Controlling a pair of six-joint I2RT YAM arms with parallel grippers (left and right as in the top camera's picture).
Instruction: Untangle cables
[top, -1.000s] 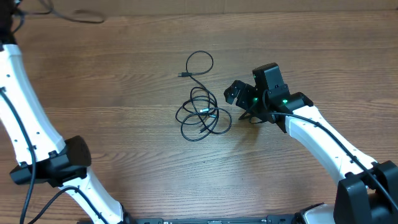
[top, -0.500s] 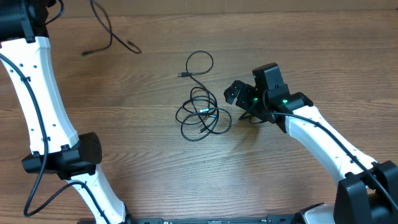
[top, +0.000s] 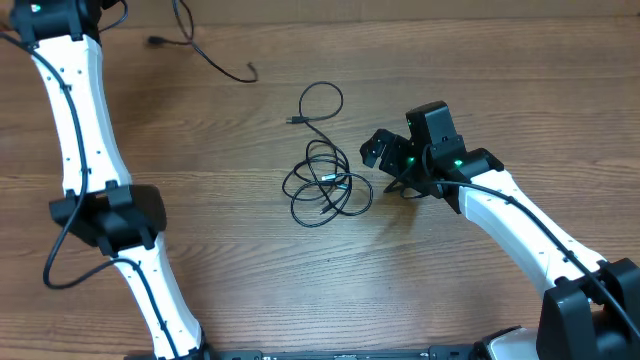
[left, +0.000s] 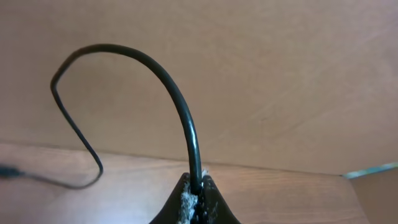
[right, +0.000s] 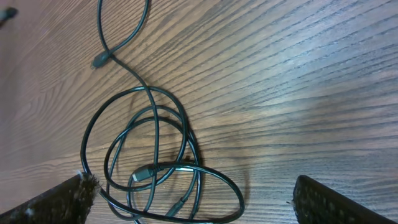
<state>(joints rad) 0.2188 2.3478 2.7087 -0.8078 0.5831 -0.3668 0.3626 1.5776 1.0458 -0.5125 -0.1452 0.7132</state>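
Note:
A tangled bundle of thin black cables (top: 325, 185) lies mid-table, with one loop (top: 321, 100) reaching back to a small plug (top: 292, 121). In the right wrist view the bundle (right: 155, 168) lies between and ahead of the wide-apart fingers. My right gripper (top: 386, 170) stands open just right of the bundle, holding nothing; in its own view that gripper (right: 199, 208) straddles the coil's near edge. My left gripper (left: 198, 186) is shut on a separate black cable (left: 180, 106), which arches up from the fingertips. That cable (top: 215, 62) trails over the far left of the table.
The left arm's white links (top: 80, 110) run down the left side to an elbow joint (top: 108, 215). The right arm (top: 520, 230) crosses the lower right. The wooden table (top: 500, 80) carries only the cables.
The left arm has swung rightward along the table's far edge, carrying its cable with it; the cable's loose end now lies further right. The right arm and the bundle have not moved.

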